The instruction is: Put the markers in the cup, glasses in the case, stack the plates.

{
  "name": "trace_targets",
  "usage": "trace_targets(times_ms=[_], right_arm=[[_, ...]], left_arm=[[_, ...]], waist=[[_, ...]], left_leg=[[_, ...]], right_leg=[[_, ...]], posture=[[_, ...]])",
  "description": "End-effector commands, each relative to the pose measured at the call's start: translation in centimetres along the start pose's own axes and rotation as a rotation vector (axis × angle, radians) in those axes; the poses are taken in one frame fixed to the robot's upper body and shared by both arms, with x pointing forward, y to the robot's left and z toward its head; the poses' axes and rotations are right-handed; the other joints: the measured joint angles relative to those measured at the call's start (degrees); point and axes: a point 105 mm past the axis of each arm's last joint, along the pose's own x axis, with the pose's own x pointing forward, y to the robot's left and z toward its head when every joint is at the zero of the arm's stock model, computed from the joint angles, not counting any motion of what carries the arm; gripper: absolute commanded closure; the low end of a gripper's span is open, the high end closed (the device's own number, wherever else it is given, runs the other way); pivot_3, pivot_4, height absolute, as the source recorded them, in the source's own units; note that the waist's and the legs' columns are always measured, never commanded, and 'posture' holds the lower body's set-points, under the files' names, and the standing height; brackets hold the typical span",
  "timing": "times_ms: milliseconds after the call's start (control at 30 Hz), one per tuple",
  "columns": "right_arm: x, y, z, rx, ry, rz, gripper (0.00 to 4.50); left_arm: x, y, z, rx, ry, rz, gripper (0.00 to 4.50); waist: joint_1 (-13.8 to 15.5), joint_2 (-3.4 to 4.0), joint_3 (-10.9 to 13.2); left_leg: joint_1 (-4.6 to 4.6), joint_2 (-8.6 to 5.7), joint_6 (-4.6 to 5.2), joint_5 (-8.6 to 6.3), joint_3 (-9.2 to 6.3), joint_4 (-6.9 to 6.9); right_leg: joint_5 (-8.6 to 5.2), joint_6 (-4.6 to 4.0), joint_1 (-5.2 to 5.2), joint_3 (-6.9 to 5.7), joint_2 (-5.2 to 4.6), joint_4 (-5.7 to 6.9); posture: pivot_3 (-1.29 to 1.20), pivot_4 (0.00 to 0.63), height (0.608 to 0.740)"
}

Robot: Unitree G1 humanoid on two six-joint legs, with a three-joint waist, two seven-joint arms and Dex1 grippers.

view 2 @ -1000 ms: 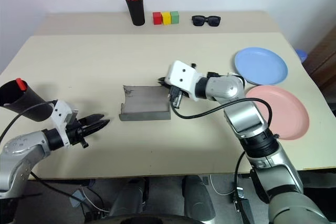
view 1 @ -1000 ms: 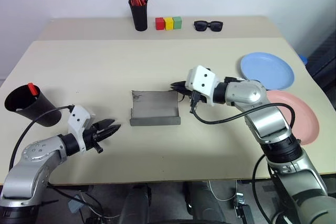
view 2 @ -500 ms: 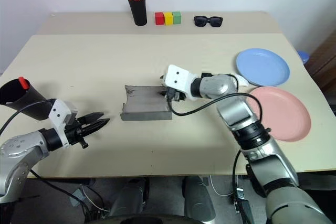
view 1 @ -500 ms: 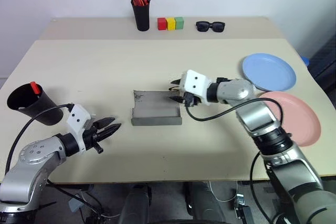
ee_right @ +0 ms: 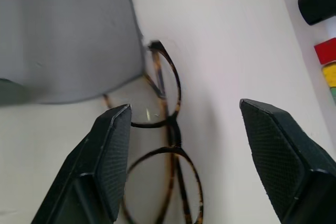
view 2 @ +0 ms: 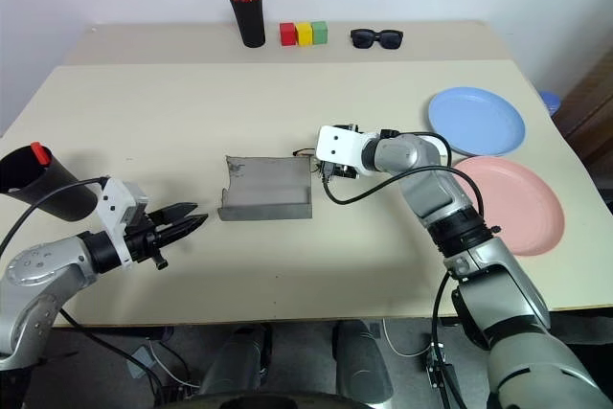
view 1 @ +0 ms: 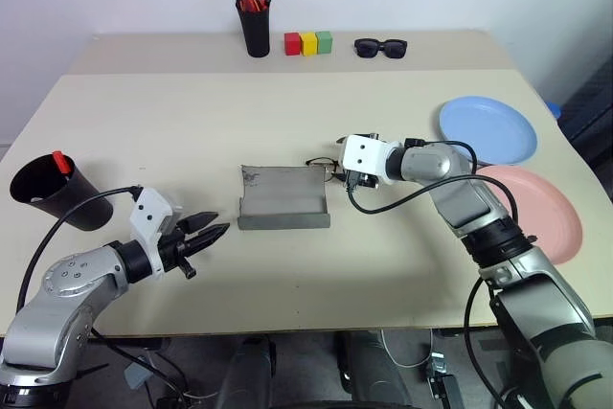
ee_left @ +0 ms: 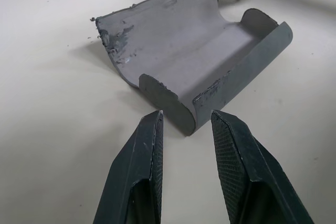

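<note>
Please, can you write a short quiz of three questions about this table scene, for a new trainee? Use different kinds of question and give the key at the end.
1. True or false: the glasses already lie inside the case.
2. What stands out of the cup? A) a red marker tip B) a spoon C) a ruler
3. Fill in: the right gripper has its fingers ____ on either side of the glasses.

Key:
1. False. They lie on the table at the case's right end, beside its flap.
2. A
3. Open. The left gripper points at the case, holding nothing.
</note>
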Motion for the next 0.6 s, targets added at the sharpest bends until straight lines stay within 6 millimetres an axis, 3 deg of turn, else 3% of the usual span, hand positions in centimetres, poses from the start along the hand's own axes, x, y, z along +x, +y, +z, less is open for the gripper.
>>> trace_targets(times_ms=[33, 67, 133, 267, 300, 433, 600], right_arm=[[0.5, -0.9, 0.5, -0.028, -0.02, -0.034, 1.19], [0.6, -0.8, 0.3, -0.035, -0.015, -0.029, 1.19], [0.7, -0.6, 0.0, -0.041, -0.006, -0.019, 1.99], [0.7, -0.4, -0.1, -0.042, -0.005, -0.012, 4.12], [0.7, -0.4, -0.1, -0.044, -0.006, -0.012, 4.48], [0.5, -0.7, -0.1, -0.072, 0.001, -0.026, 4.48], [-1.2, -3.2, 1.0, -0.12, -0.009, -0.121, 4.48]], left_arm=[[-0.4, -0.7, 1.4, 0.041, -0.042, -0.023, 3.08], [-0.4, -0.8, 1.4, 0.043, -0.043, -0.024, 3.08], [-0.5, -0.8, 1.4, 0.043, -0.041, -0.024, 3.08], [-0.5, -0.9, 1.3, 0.042, -0.039, -0.024, 3.08], [-0.5, -0.9, 1.2, 0.04, -0.038, -0.024, 3.08], [-0.4, -0.9, 1.2, 0.042, -0.038, -0.024, 3.08], [-0.6, 0.4, 1.6, 0.071, -0.068, 0.047, 3.08]], waist=[[0.0, 0.0, 0.0], [0.0, 0.0, 0.0], [0.0, 0.01, 0.0], [-0.02, 0.01, 0.0], [-0.07, 0.0, 0.0], [-0.07, 0.01, 0.01], [0.03, 0.02, 0.01]], left_leg=[[0.0, 0.0, 0.0, 0.0, 0.0, 0.0], [0.0, 0.0, 0.0, 0.0, 0.0, 0.0], [0.0, 0.0, 0.0, 0.0, -0.01, -0.01], [0.0, 0.0, 0.0, 0.0, -0.01, 0.0], [0.02, 0.0, 0.0, 0.0, 0.0, -0.01], [0.08, 0.0, 0.0, 0.0, 0.0, -0.01], [0.07, 0.0, 0.0, 0.0, 0.0, 0.0]], right_leg=[[0.0, 0.0, 0.0, 0.0, 0.0, 0.0], [0.0, 0.0, 0.0, 0.0, 0.0, 0.0], [0.0, 0.0, 0.0, 0.0, 0.0, 0.01], [0.0, 0.0, 0.0, 0.0, 0.0, 0.0], [0.0, 0.0, 0.01, 0.0, 0.0, 0.01], [0.0, -0.01, 0.06, 0.01, 0.01, 0.02], [0.0, -0.01, 0.06, 0.01, 0.01, 0.01]], posture=[[0.0, 0.15, 0.74], [0.0, 0.15, 0.74], [0.0, 0.15, 0.74], [0.0, 0.15, 0.74], [0.0, 0.15, 0.74], [0.0, 0.15, 0.74], [0.0, 0.15, 0.74]])
